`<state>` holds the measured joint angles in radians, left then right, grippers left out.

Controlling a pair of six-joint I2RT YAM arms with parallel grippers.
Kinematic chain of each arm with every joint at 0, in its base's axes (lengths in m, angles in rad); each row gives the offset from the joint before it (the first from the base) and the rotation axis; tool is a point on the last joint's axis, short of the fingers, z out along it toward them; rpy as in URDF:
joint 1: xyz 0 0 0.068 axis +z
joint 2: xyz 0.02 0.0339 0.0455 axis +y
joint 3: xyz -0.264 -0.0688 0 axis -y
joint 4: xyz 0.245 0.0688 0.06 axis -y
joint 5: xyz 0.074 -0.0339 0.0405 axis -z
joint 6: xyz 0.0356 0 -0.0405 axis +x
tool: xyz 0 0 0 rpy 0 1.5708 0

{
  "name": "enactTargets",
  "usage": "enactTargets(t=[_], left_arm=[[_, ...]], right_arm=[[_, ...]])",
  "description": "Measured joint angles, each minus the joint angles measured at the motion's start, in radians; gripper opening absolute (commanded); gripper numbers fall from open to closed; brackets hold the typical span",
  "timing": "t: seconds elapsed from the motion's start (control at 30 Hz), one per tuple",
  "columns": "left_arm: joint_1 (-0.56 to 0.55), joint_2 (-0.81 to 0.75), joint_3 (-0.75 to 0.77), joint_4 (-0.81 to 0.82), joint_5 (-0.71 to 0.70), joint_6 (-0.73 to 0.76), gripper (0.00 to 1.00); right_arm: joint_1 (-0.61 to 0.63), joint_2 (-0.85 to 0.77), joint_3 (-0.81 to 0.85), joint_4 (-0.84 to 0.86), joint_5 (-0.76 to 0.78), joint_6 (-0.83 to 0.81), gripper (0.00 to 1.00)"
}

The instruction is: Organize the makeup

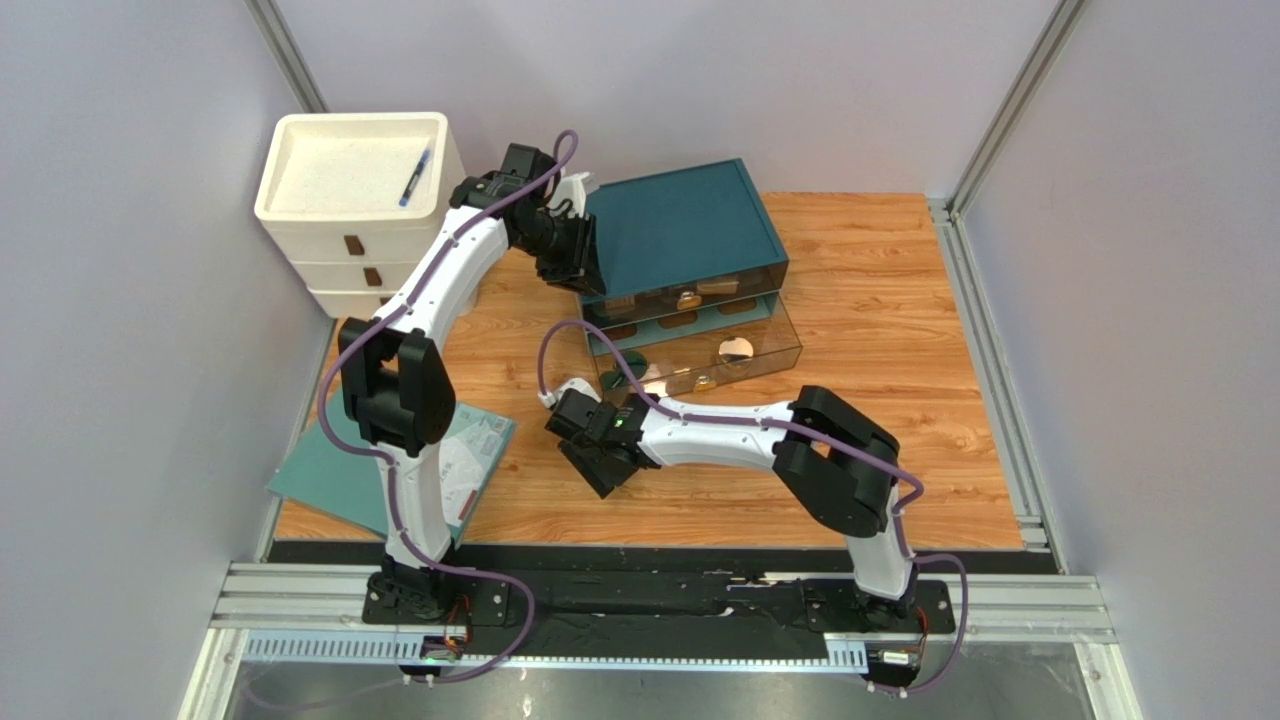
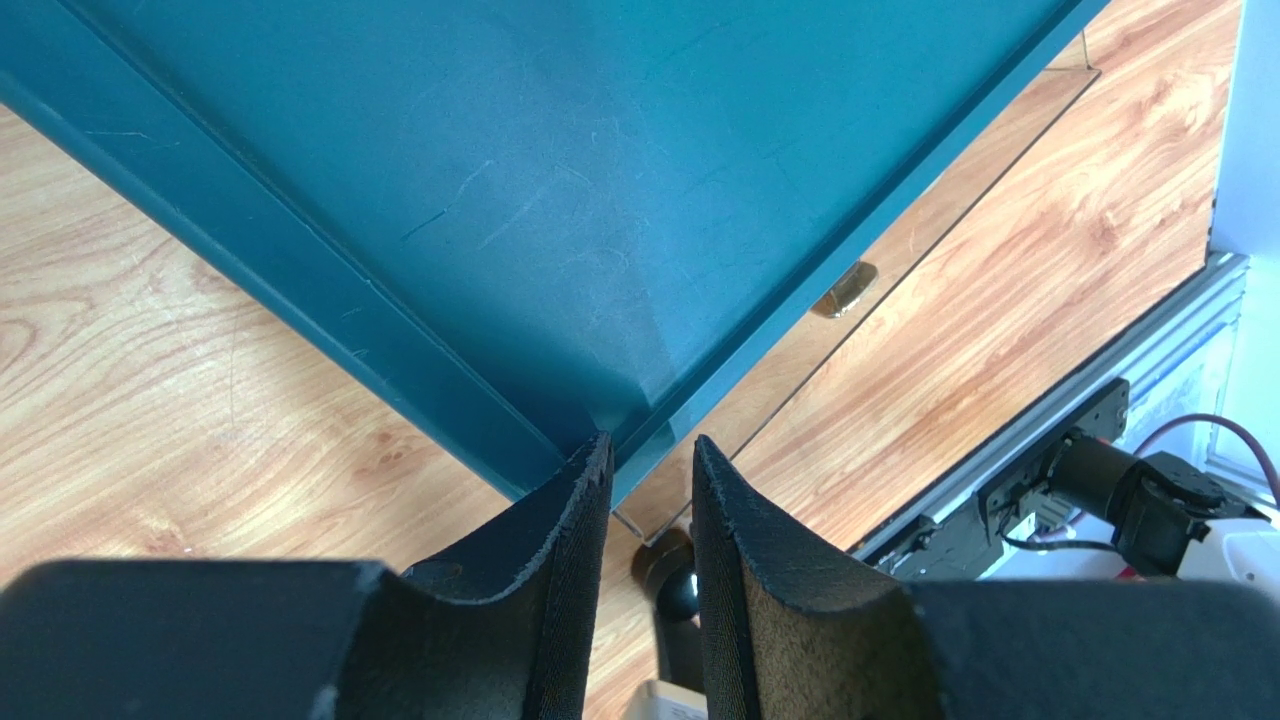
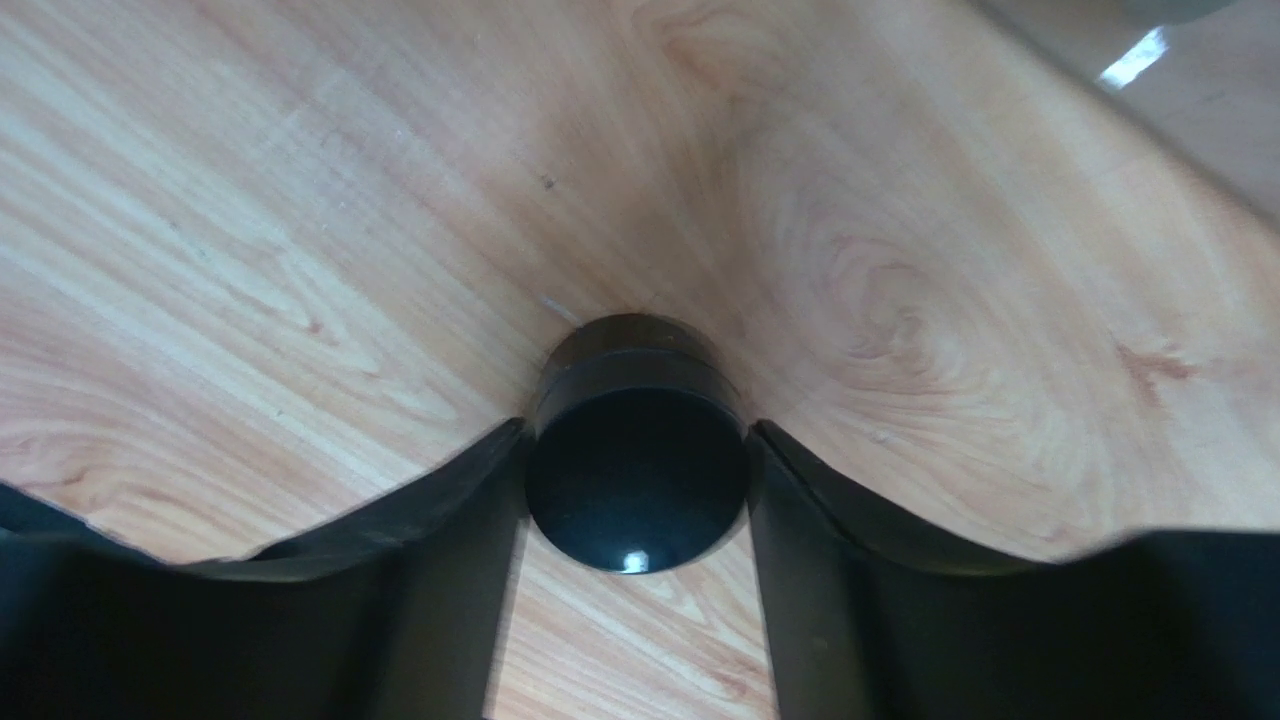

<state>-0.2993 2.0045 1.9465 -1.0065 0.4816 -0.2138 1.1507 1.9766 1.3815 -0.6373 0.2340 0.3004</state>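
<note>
**A:** Two grippers, two jobs. The right gripper point(image 3: 637, 435) pinches the black round jar point(image 3: 637, 488), one finger flat against each side of its wall. The jar is over bare wood, between the centre of the table point(image 1: 902, 345) and its near edge, a little left of middle. Cannot tell if it is resting or just lifted.

**B:** How will it handle?

**A:** Going by looks, it is small, rigid and glossy. It is probably light and won't give under the pads. With that sheen and the round wall, an off-centre squeeze could spin it or pop it out. Best hold is across the widest part of the wall, below the domed face, which is about where the fingers sit now. Firm pressure, not hard, since the lid seam may be the weak point.

**B:** And the left?

**A:** The left gripper point(image 2: 651, 450) is at a corner of the teal organizer point(image 2: 601, 180), which stands toward the far edge, about mid-width. Its fingers are drawn close with a slim gap between them. Cannot tell if they nip the corner or only touch it.

**B:** Where would the jar go?

**A:** My guess is the clear drawer point(image 1: 684, 371), pulled out of the organizer toward the near edge. Its walls look like thin plastic. Bring the jar in level, lower it straight down, and let go only once it is seated.
</note>
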Motion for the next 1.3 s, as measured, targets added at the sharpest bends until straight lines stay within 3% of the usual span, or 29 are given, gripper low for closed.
enactTargets(t=[0.03, 0.07, 0.37, 0.8, 0.83, 0.93, 0.97, 1.07, 1.3], left_arm=[[0.000, 0.000, -0.001, 0.001, 0.000, 0.000, 0.36], [0.000, -0.001, -0.002, 0.002, 0.000, 0.000, 0.36], [0.000, -0.006, -0.009, 0.008, 0.000, 0.000, 0.36], [0.000, -0.005, -0.006, 0.005, -0.001, 0.000, 0.36], [0.000, -0.005, -0.006, 0.005, -0.001, 0.000, 0.36], [0.000, -0.005, -0.006, 0.005, -0.001, 0.000, 0.36], [0.000, -0.005, -0.006, 0.005, -0.001, 0.000, 0.36], [0.000, -0.005, -0.006, 0.005, -0.001, 0.000, 0.36], [0.000, -0.005, -0.006, 0.005, 0.000, 0.000, 0.36]], right_arm=[[0.000, 0.005, -0.004, 0.005, -0.008, 0.007, 0.04], [0.000, 0.003, -0.004, 0.006, -0.007, 0.007, 0.02], [-0.002, -0.025, -0.032, 0.020, 0.034, 0.032, 0.00], [-0.095, -0.259, -0.028, 0.035, 0.308, 0.052, 0.01], [-0.114, -0.256, -0.020, 0.035, 0.316, 0.053, 0.02], [-0.171, -0.222, 0.021, 0.024, 0.335, 0.058, 0.23], [-0.185, -0.208, 0.035, 0.021, 0.338, 0.064, 0.37], [-0.211, -0.156, 0.081, -0.003, 0.340, 0.086, 0.57], [-0.236, -0.078, 0.140, -0.062, 0.319, 0.153, 0.70]])
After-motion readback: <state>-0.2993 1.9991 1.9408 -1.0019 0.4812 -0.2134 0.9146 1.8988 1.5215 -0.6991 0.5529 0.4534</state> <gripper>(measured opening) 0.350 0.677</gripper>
